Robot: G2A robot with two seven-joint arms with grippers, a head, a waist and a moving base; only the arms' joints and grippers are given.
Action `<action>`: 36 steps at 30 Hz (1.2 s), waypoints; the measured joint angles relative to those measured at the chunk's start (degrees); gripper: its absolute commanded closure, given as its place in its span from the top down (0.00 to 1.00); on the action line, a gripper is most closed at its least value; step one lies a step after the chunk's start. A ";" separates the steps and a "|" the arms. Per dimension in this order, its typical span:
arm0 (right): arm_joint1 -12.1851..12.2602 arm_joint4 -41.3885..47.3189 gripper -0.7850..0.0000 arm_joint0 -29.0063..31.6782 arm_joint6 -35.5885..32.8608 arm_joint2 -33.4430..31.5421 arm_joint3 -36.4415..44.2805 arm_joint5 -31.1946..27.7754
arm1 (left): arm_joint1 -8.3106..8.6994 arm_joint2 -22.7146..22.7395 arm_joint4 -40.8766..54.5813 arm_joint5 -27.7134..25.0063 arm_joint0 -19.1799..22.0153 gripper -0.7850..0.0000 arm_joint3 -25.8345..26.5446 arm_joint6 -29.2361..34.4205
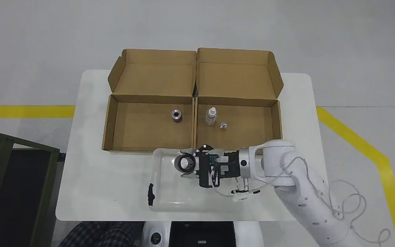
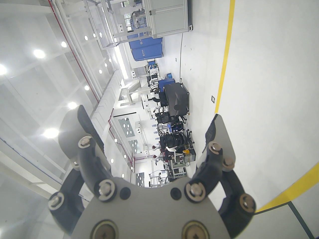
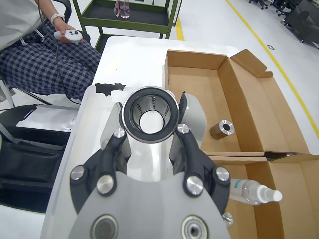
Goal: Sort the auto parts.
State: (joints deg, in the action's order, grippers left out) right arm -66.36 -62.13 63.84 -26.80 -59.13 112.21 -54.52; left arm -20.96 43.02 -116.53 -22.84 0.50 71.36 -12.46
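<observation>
Your right gripper (image 3: 150, 108) is clamped round the linear bearing (image 3: 139, 111), low and centre in the top view, over the clear bin (image 1: 154, 179). That smooth steel sleeve could slip between the jaws and fall short of the upper-left cardboard box (image 1: 108, 123), which holds the bushing (image 1: 176, 114).

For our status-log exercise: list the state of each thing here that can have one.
Right gripper: shut on linear bearing, over clear bin.
Left gripper: open, empty.
Left cardboard box: lid open, holds metal bushing.
Right cardboard box: lid open, holds spray bottle standing upright.
</observation>
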 measured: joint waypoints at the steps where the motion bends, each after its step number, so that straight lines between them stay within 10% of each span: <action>1: 0.09 0.25 0.00 0.06 0.17 -0.34 0.12 -0.01 | 0.00 0.00 0.00 0.00 0.00 1.00 0.00 0.00; 36: 2.31 6.95 0.00 1.75 8.87 -7.87 -2.10 0.63 | 0.00 0.00 0.00 0.00 0.00 1.00 0.00 0.00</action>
State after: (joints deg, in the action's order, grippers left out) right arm -64.05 -55.18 65.59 -17.94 -67.00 110.12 -53.89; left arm -20.96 43.02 -116.53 -22.84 0.50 71.36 -12.46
